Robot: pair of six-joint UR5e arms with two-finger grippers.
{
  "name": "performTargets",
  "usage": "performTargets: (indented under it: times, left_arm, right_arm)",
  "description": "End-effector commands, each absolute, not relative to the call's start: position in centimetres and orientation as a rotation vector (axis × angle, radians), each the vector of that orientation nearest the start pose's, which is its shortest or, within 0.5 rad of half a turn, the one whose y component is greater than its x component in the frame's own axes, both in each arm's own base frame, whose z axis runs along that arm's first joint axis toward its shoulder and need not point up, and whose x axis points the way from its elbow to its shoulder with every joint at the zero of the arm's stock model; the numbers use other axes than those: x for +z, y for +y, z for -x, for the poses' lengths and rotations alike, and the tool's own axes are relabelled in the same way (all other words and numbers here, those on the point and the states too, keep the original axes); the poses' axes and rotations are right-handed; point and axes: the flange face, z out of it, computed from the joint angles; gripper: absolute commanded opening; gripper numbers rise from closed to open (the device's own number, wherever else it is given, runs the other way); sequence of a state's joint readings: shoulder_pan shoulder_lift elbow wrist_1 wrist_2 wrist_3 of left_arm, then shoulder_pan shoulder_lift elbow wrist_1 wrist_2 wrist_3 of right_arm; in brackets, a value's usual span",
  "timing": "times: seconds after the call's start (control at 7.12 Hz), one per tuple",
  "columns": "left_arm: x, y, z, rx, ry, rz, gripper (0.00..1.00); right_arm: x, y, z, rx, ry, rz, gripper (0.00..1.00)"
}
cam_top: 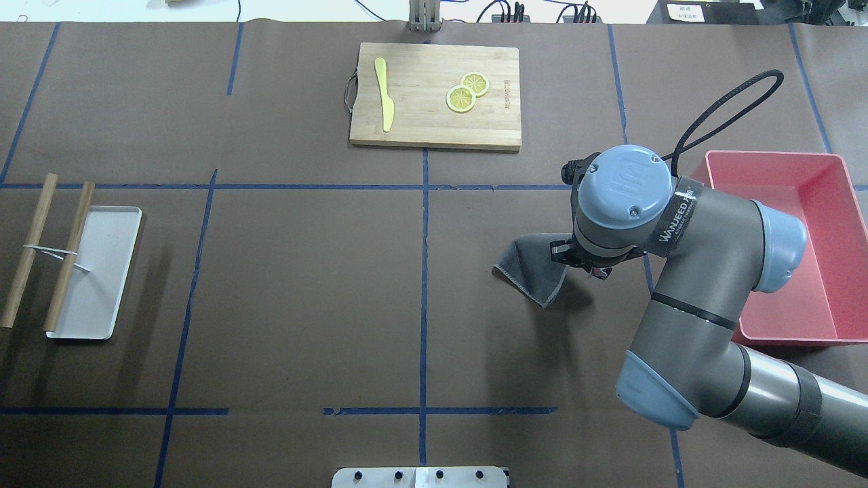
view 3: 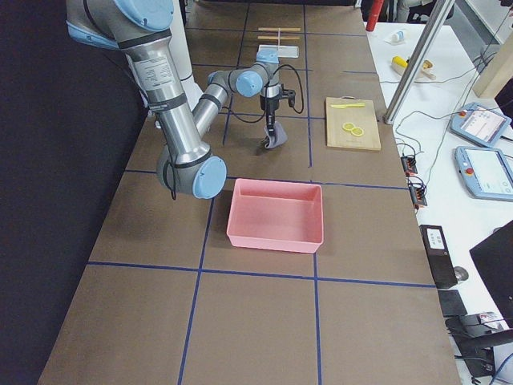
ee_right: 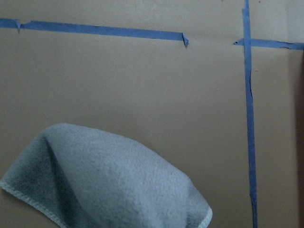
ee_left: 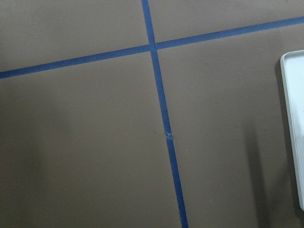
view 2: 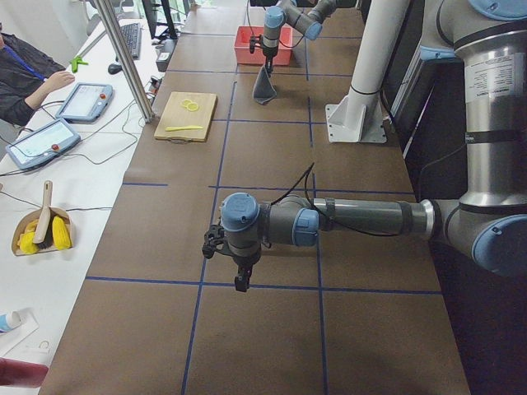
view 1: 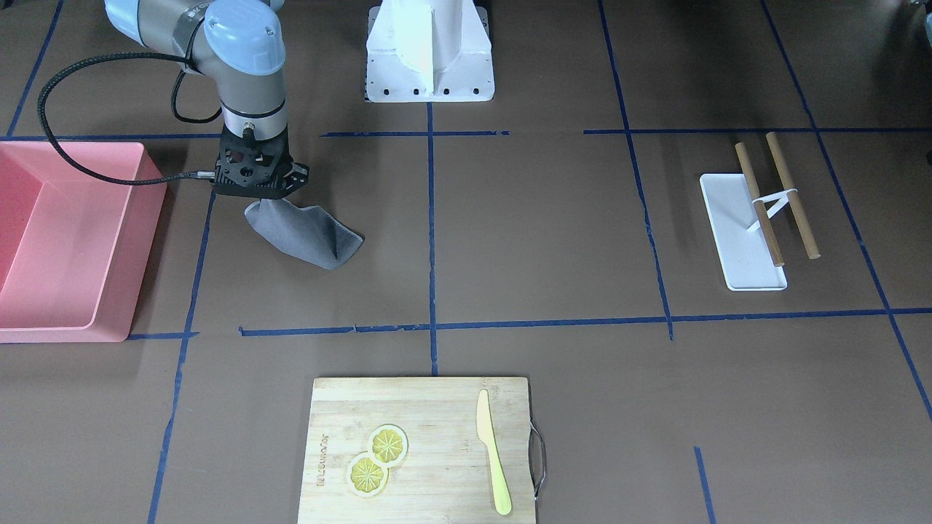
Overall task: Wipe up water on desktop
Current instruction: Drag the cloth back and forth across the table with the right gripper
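The brown desktop with blue tape lines also shows in the overhead view. No water shows on it. My right gripper is shut on a grey cloth, which hangs from it and trails onto the desktop beside the pink bin. The cloth also shows in the overhead view and the right wrist view. The fingers are hidden under the wrist. My left gripper hovers low over the desktop near the white tray; I cannot tell if it is open.
A pink bin stands close beside the right arm. A bamboo cutting board holds two lemon slices and a yellow knife. A white tray carries two tied wooden sticks. The robot base stands at the robot's edge of the desktop.
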State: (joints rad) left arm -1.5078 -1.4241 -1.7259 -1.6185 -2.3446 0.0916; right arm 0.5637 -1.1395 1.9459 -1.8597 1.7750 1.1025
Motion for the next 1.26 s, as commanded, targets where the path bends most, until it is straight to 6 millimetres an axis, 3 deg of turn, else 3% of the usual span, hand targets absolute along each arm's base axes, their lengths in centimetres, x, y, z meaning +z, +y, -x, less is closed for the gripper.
performTargets:
  times: [0.0,0.42,0.56,0.7,0.84,1.12]
  left_arm:
    - [64.2,-43.8,3.7,0.165,0.774,-0.071,1.0]
    - [63.8,-43.9,3.7,0.165,0.773,-0.075,1.0]
    - [63.7,-44.0,3.7,0.166,0.774,-0.076,1.0]
    - [63.7,-44.0,3.7,0.164,0.774,-0.073,1.0]
    - [63.7,-44.0,3.7,0.165,0.774,-0.075,1.0]
    - [63.5,-44.1,3.7,0.167,0.774,-0.079,1.0]
  right_arm:
    - [27.8,-41.2,47.5,0.059,-0.563,-0.068,0.0]
    - [20.6,-40.7,58.8,0.176,-0.72,-0.034,0.0]
    - [18.0,-39.8,60.3,0.19,-0.745,-0.028,0.0]
    - [18.7,-39.5,60.2,0.187,-0.737,-0.025,0.0]
    - [21.5,-39.1,59.1,0.18,-0.712,-0.02,0.0]
    - [28.2,-38.8,53.2,0.118,-0.663,-0.044,0.0]
